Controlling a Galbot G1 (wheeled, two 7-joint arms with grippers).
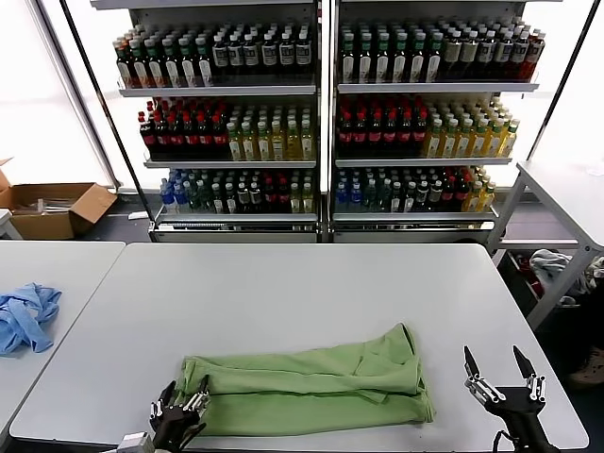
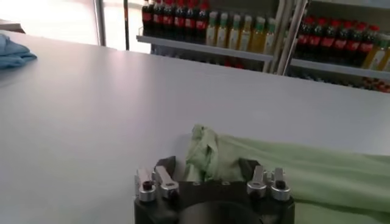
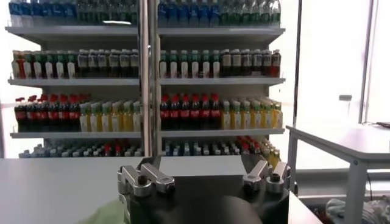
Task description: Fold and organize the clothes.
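Note:
The clothes, a light green T-shirt (image 1: pixel 311 382), lie folded into a long band across the front of the grey table (image 1: pixel 311 283). My left gripper (image 1: pixel 186 389) sits low at the band's left end. In the left wrist view its fingers (image 2: pixel 166 165) stand apart on either side of the bunched end of the shirt (image 2: pixel 204 152), and my left gripper (image 2: pixel 207 167) is open around it. To the right of the shirt, my right gripper (image 1: pixel 498 363) is held above the table with its jaws wide open and nothing between them. The right wrist view shows my right gripper (image 3: pixel 207 159) and a corner of green cloth (image 3: pixel 103 214).
A light blue garment (image 1: pixel 24 316) lies on the neighbouring table at the left, also seen as blue cloth (image 2: pixel 12 52). Shelves of bottles (image 1: pixel 321 113) stand behind the table. A cardboard box (image 1: pixel 52 208) sits at the back left and another table (image 1: pixel 566 184) at the right.

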